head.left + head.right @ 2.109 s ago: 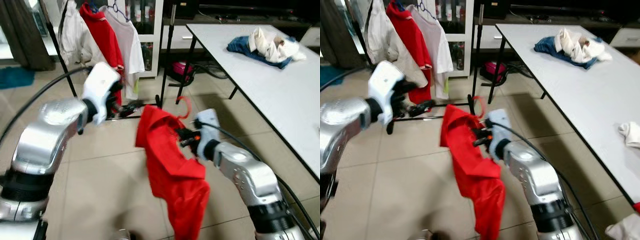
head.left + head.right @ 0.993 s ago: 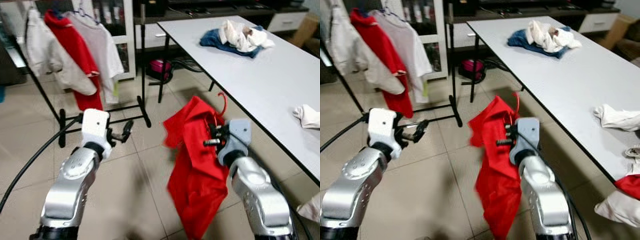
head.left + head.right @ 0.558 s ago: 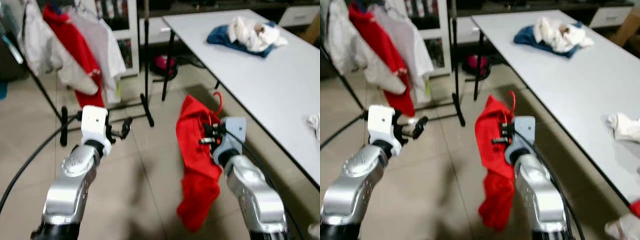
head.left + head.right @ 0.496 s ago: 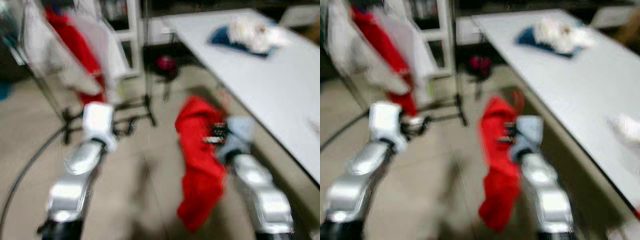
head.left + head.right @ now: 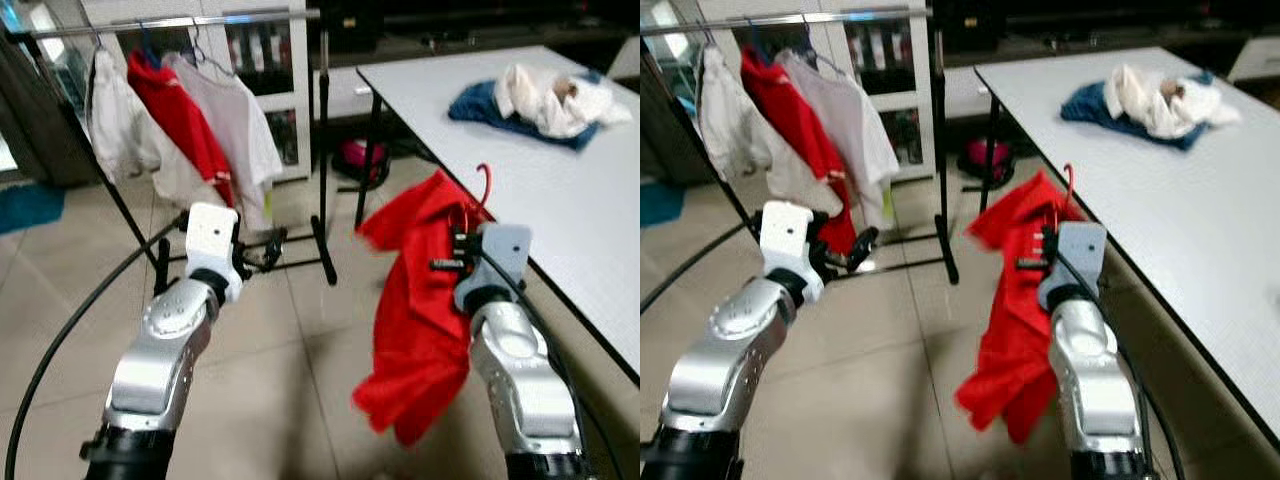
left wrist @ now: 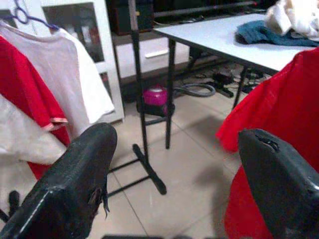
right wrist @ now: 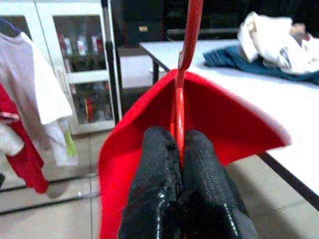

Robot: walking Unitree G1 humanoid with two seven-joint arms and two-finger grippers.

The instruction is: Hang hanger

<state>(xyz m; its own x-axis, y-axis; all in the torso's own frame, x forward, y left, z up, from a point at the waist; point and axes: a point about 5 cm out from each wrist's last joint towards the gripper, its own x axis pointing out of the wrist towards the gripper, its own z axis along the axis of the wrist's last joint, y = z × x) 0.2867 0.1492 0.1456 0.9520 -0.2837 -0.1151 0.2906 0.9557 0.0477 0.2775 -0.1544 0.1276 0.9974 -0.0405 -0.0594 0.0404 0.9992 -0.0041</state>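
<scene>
The right pincer (image 7: 180,149) pinches the neck of a red hanger (image 7: 187,45) carrying a red shirt (image 5: 420,300), beside the tabletop (image 5: 560,190). The left pincer (image 6: 174,184) gapes empty. The thin neck may swivel, missing the rail (image 5: 200,18).

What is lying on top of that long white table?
On the white table lies a blue garment with a crumpled white garment heaped over it. What the blue one looks like beneath the white pile is hidden.
</scene>
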